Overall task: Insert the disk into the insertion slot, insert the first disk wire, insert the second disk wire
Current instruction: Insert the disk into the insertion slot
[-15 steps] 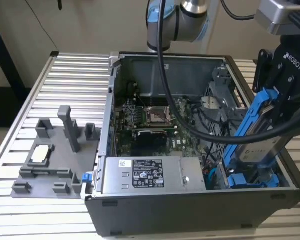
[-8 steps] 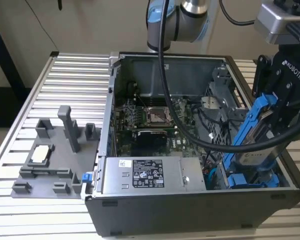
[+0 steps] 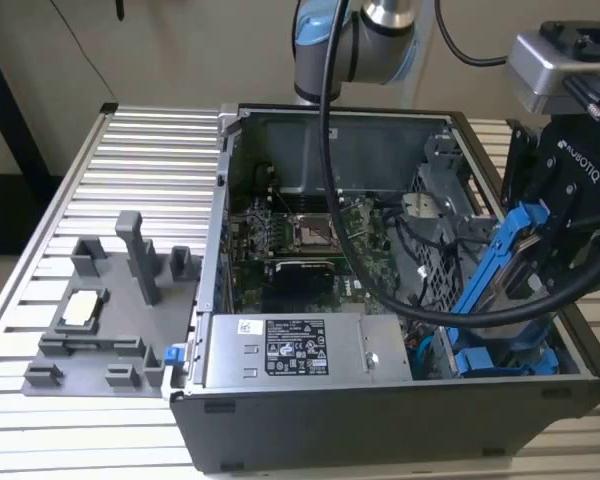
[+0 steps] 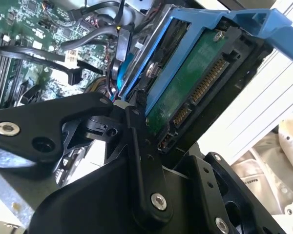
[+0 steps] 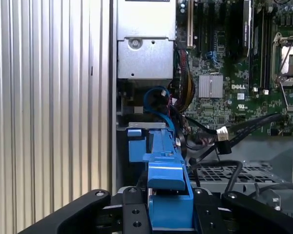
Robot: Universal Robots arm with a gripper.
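My gripper (image 3: 552, 250) is shut on the disk (image 3: 500, 262), a drive in a bright blue carrier, and holds it tilted over the right side of the open computer case (image 3: 280, 420). In the second wrist view the black fingers (image 4: 139, 146) clamp the carrier (image 4: 185, 53), with the drive's green board and connector (image 4: 195, 92) facing the camera. In the first wrist view the blue rail (image 5: 167, 161) runs away from the gripper (image 5: 168, 207) toward the case's edge. The disk's lower end points down at the insertion slot, whose opening is hidden behind it. Loose black wires with plugs (image 5: 222, 134) lie beside it.
Another blue-fronted carrier (image 3: 505, 360) sits low in the case under the disk. The motherboard (image 3: 310, 240) and power supply (image 3: 285, 350) fill the case's left. A perforated grey panel (image 5: 219, 173) and blue cable (image 5: 156, 97) lie close by. A grey fixture (image 3: 110, 300) stands on the ribbed table (image 3: 60, 200).
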